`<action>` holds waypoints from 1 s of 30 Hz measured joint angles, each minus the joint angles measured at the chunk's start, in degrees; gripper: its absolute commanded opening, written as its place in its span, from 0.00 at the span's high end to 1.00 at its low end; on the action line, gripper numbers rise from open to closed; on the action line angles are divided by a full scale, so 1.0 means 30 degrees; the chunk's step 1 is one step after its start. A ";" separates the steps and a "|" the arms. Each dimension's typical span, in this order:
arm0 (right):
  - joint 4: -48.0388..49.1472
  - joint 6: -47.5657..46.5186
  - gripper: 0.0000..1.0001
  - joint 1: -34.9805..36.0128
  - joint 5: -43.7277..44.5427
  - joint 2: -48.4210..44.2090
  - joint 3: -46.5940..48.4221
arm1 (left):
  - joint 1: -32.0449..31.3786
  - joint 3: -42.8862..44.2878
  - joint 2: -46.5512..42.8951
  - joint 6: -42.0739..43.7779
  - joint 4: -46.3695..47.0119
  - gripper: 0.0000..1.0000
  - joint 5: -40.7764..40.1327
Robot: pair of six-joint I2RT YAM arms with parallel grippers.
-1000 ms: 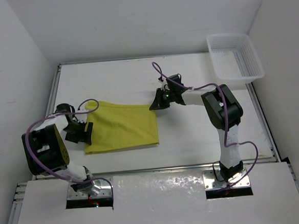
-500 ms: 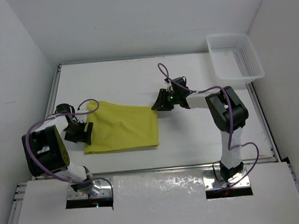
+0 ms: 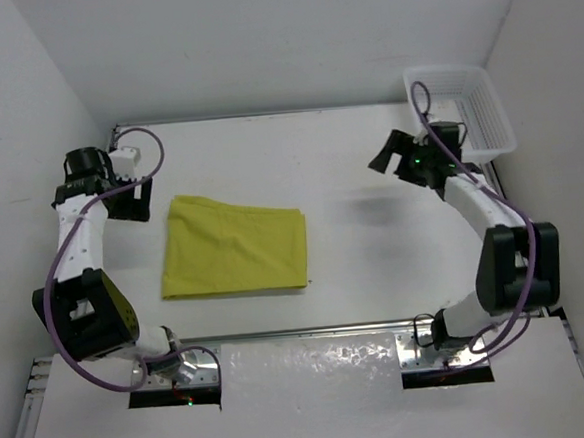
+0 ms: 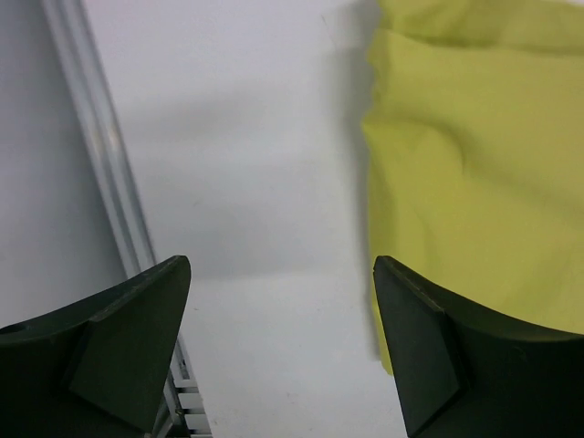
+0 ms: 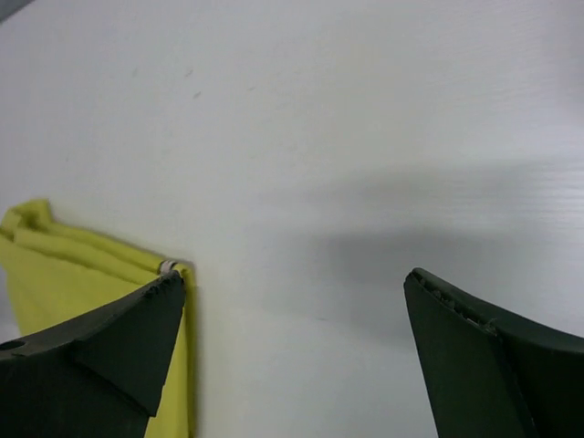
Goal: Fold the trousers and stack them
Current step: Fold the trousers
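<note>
Folded trousers [image 3: 234,255] lie flat, left of centre on the surface [image 3: 375,253], touched by neither arm; left fingers [image 4: 119,347] at far left and right fingers [image 5: 493,365] by the far-right basket [image 3: 460,107] both gape wide and empty, seemingly held clear so the fold rests undisturbed

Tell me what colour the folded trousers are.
The trousers are plain mustard yellow-green, shown best in the top external view.

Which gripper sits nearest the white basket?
The right gripper, beside the white plastic mesh basket; the left gripper is far off, beyond the folded mustard-yellow cloth trousers.
</note>
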 measured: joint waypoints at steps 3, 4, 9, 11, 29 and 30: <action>-0.1166 -0.0838 0.01 -0.2441 0.1100 -0.2586 -0.1071 | 0.0561 0.0852 -0.0175 -0.0648 0.0087 0.20 -0.0510; -0.1450 -0.1005 0.01 -0.3191 0.1428 -0.3257 -0.1486 | 0.0838 0.0845 -0.0182 -0.0816 0.0131 0.20 -0.0663; -0.2841 -0.1916 0.01 -0.6018 0.2419 -0.5355 -0.3155 | 0.3381 0.0517 -0.0102 -0.1785 0.0219 0.20 -0.1268; -0.3220 -0.2222 0.01 -0.6258 0.2514 -0.5544 -0.3432 | 0.4167 0.0466 0.0080 -0.2127 0.0328 0.20 -0.1435; -0.0182 -0.2754 0.01 -0.2477 -0.0845 -0.4401 -0.4495 | 0.3934 -0.0860 0.0481 -0.1588 -0.0714 0.25 0.1151; -0.0168 -0.2980 0.01 -0.1049 -0.0925 -0.3738 -0.4022 | 0.3534 -0.1246 0.0495 -0.1370 -0.0860 0.24 0.1319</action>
